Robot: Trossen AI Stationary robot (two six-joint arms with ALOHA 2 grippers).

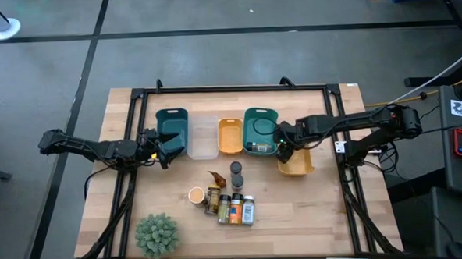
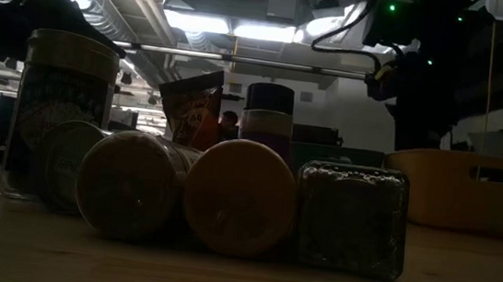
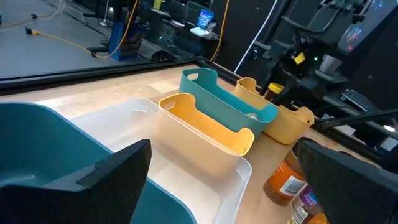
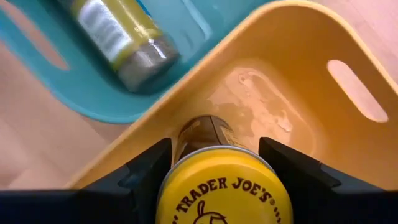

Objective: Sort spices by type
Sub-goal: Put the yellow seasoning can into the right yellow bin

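Note:
My right gripper (image 1: 285,152) hangs over the yellow tray (image 1: 298,166), shut on a spice jar with a yellow "Trader Joe's" lid (image 4: 224,190). Beside that tray, a yellow-labelled jar with a grey lid (image 4: 118,43) lies on its side in the right teal tray (image 1: 260,128). Several more spice jars and a brown-orange packet (image 1: 216,178) stand or lie in a cluster (image 1: 226,204) at the table's middle front. My left gripper (image 1: 165,152) waits open at the left teal tray (image 1: 172,130), nothing between its fingers (image 3: 118,180). My right gripper pinches the jar at its lid end (image 4: 186,177) between the two fingers (image 4: 146,174), one on each side. The fingers come from above, pointing steeply down. The jar hangs lid up, its body (image 4: 202,134) reaching down into the yellow tray; whether its base rests there I cannot tell.
A clear tray (image 1: 202,138) and an orange tray (image 1: 230,136) sit between the two teal ones in a row across the table's far half. A green bushy plant (image 1: 157,234) stands at the near left. Bare wood lies at the near right.

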